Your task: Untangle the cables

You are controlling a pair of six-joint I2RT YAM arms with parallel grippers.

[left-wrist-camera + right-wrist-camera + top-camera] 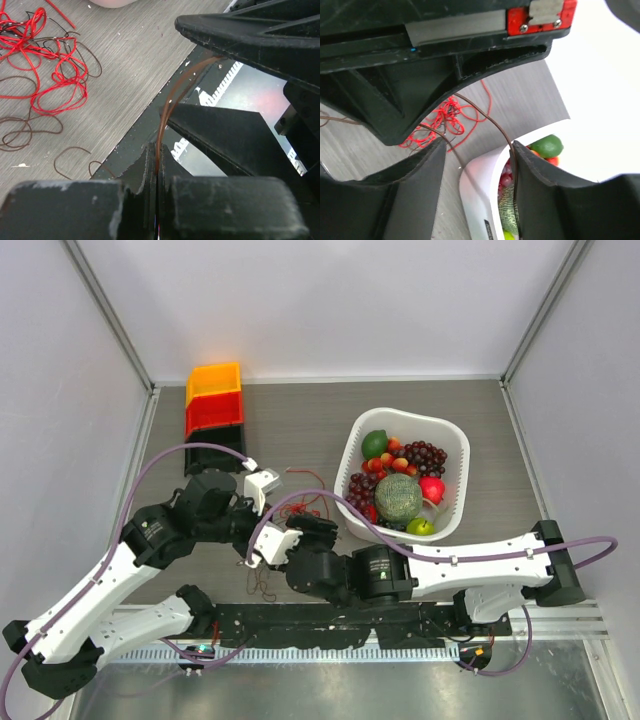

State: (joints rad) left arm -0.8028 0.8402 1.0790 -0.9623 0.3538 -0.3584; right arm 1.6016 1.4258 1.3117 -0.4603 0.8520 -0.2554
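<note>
the left arm [105, 580] rises from its base at the near left corner and runs up and to the right, elbow bent, its wrist pointing toward the middle. the left jaws are pressed flat together, pinching one thin brown strand of the cables [161, 125] between their tips. the right arm [470, 565] lies low and almost level, stretched from its base at the near right across to the left, its wrist just below the left arm's wrist. the right jaws stand apart with a clear gap, and the brown strand passes through that gap, lying along the inner edge of one of them. the two wrists are close together.
</note>
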